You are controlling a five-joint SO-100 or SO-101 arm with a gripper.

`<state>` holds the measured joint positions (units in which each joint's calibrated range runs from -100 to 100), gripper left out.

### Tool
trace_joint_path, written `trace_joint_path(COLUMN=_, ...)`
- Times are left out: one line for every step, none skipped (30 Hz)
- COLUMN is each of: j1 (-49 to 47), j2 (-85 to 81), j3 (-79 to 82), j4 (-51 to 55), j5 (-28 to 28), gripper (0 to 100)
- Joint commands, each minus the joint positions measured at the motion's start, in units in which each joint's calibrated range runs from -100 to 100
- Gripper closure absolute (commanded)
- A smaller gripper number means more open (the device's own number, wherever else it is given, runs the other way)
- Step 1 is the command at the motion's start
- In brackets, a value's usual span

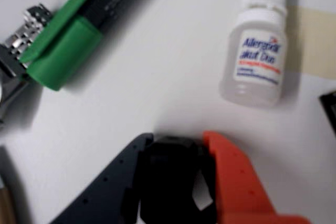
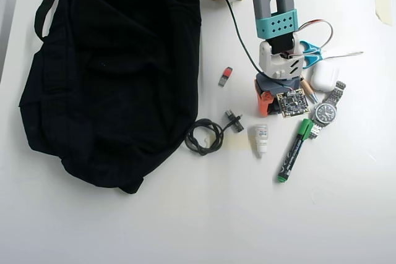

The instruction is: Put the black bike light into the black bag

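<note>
While the arm reaches down over the right half of the white table point(image 2: 185, 227), the gripper point(image 1: 176, 182) sits low in the wrist view, one dark finger on the left and one orange finger on the right. A black rounded lump, the black bike light point(image 1: 170, 179), fills the gap between them; both fingers press against its sides, so the gripper is closed on it. Whether it rests on the table or is raised cannot be told. In the overhead view the light itself is hidden under the wrist; only the orange finger point(image 2: 265, 102) shows beside the circuit board on the arm.

The black bag point(image 2: 105, 78) lies on the left part of the table, big and slumped, its shoulder strap running to the top left corner. It is well apart from the gripper.

Between bag and arm lie a small red-and-black stick point(image 2: 225, 76) and a coiled black cable point(image 2: 204, 136) with its plug end pointing toward the arm. A white dropper bottle point(image 2: 261, 138) lies below the gripper in the overhead view; in the wrist view it is at upper right, label facing up. A green-capped board marker point(image 2: 292, 151) lies just beside a metal wristwatch point(image 2: 324, 114). Scissors point(image 2: 315, 54) with blue handles and a white earbud case point(image 2: 324, 77) are near the arm's right side.
</note>
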<state>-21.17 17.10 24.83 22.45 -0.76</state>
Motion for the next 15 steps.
trace_joint_path(j1=0.4, j2=-1.8, j3=-2.1, j4=-0.1, j5=0.4, gripper=98)
trace_joint_path(j1=0.5, j2=-2.2, j3=-2.1, j4=-0.1, j5=0.4, gripper=98)
trace_joint_path(j1=0.5, j2=-2.9, j3=-1.9, j4=0.1, j5=0.4, gripper=98)
trace_joint_path(j1=0.5, j2=-3.7, j3=-1.9, j4=0.8, j5=0.5, gripper=98)
trace_joint_path(j1=0.6, j2=-4.5, j3=-2.0, j4=2.2, j5=0.7, gripper=98)
trace_joint_path(j1=0.7, j2=-5.6, j3=-2.1, j4=4.1, j5=1.3, gripper=98)
trace_joint_path(j1=0.8, j2=-6.9, j3=-2.6, j4=6.1, j5=1.9, gripper=98)
trace_joint_path(j1=1.0, j2=-8.4, j3=-3.2, j4=8.8, j5=2.1, gripper=98)
trace_joint_path(j1=1.4, j2=-9.7, j3=-3.7, j4=11.5, j5=2.1, gripper=98)
trace_joint_path(j1=1.7, j2=-10.9, j3=-4.3, j4=13.9, j5=2.2, gripper=98)
trace_joint_path(j1=1.7, j2=-11.9, j3=-5.0, j4=16.1, j5=2.9, gripper=98)
trace_joint_path(j1=2.0, j2=-12.6, j3=-5.7, j4=17.9, j5=3.2, gripper=98)
trace_joint_path(j1=2.2, j2=-13.1, j3=-6.4, j4=19.3, j5=3.4, gripper=98)
trace_joint_path(j1=2.4, j2=-13.4, j3=-6.9, j4=20.5, j5=3.5, gripper=98)
trace_joint_path(j1=2.5, j2=-13.7, j3=-7.4, j4=21.7, j5=3.5, gripper=98)
